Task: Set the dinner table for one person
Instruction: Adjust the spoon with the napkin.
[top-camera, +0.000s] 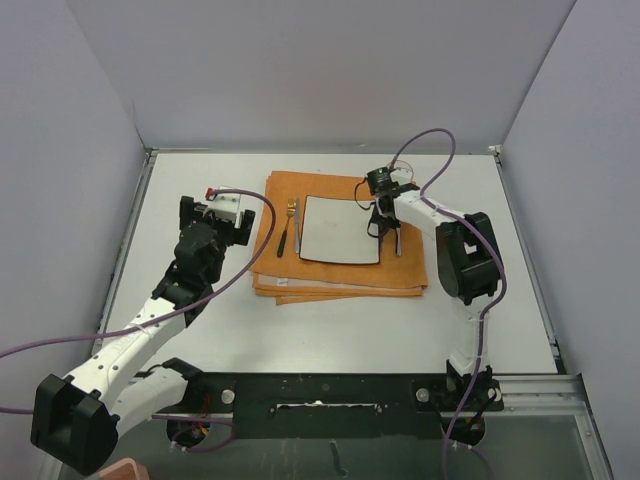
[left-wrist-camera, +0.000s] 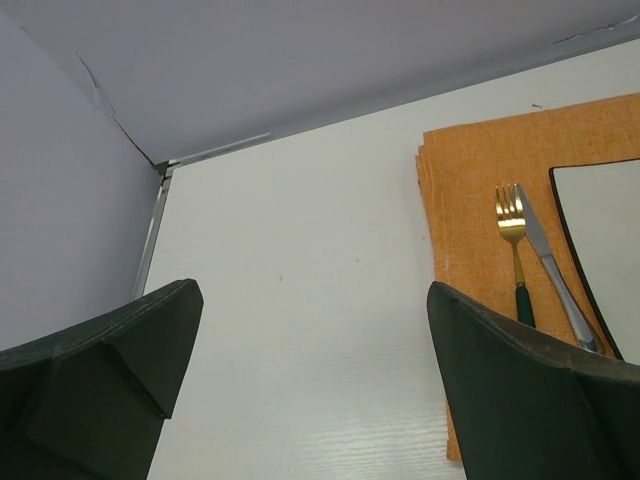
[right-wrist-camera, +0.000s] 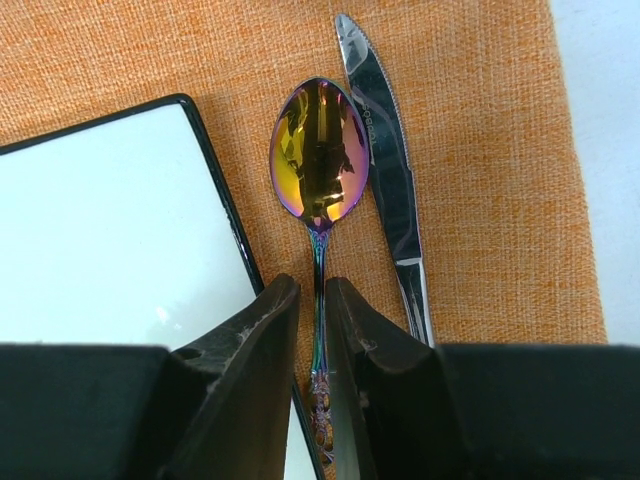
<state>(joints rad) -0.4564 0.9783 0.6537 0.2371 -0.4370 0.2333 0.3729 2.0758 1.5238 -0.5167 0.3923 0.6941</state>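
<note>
The dinner table (top-camera: 330, 335) holds a stack of orange cloth (top-camera: 340, 275) with a square white plate (top-camera: 340, 228) on it. A gold fork (left-wrist-camera: 511, 215) and a silver knife (left-wrist-camera: 550, 265) lie left of the plate. An iridescent spoon (right-wrist-camera: 320, 150) and a second knife (right-wrist-camera: 390, 180) lie flat on the cloth right of the plate (right-wrist-camera: 110, 220). My right gripper (right-wrist-camera: 313, 285) straddles the spoon's handle, its fingers only slightly apart, with cloth showing between the left finger and the handle. My left gripper (left-wrist-camera: 312, 290) is open and empty over bare table left of the cloth.
Grey walls close in the table on the left, back and right, with the back-left corner (left-wrist-camera: 160, 165) in the left wrist view. Purple cables trail from both arms. The black base rail (top-camera: 330, 395) runs along the near edge.
</note>
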